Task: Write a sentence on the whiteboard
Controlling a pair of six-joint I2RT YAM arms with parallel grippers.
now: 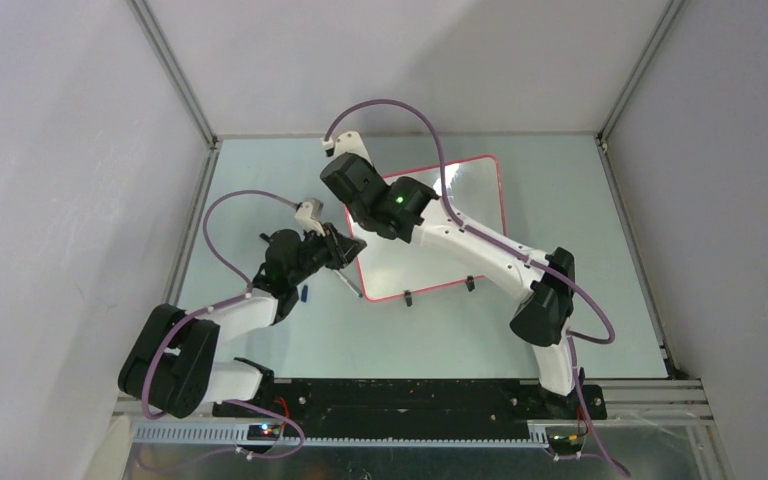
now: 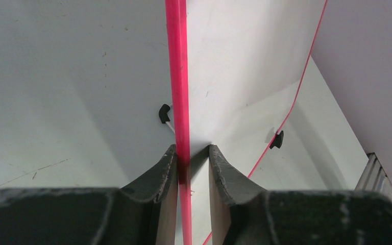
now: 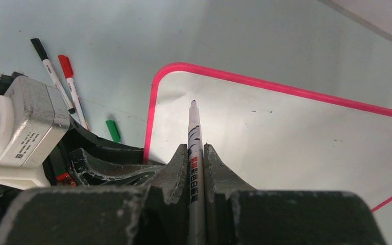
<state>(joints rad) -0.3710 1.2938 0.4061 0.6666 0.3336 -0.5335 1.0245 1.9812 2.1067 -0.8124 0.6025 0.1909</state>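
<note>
- Two arms are reaching in from the near edge of the desk (image 1: 580, 250), and the strip between their bases and the whiteboard (image 1: 478, 195) is lying open. The board is sitting mid-desk with its black feet (image 1: 407, 297) along its near side, and its white face is showing blank.
- Left gripper (image 2: 192, 149) is pinching the board's thin red frame on the left side, jaws drawn in on the rim. It is a slim hold, and I am judging that writing pressure could be pivoting the board or working it loose.
- Right gripper (image 3: 196, 148) is clamping tight on the marker (image 3: 194, 127), with the nib bared and pointing just inside a rounded left corner. Whether it is touching, I cannot tell. Starting this near the frame, a stroke drifting leftward is risking a run over the red rim.
- Both wrists are crowding that left side, so a sideways sweep is risking a knock between them. The right forearm is hanging over the board too, and a dip could be smearing fresh ink.
- Spare pens (image 3: 56, 76) and a green cap (image 3: 113, 130) are lying on the desk just off that corner, within reach of a stray swing.
- Open room is running rightward across the board and on towards the desk's right edge. Beyond that, the walls (image 1: 60, 200) are closing in at left, far and right.
</note>
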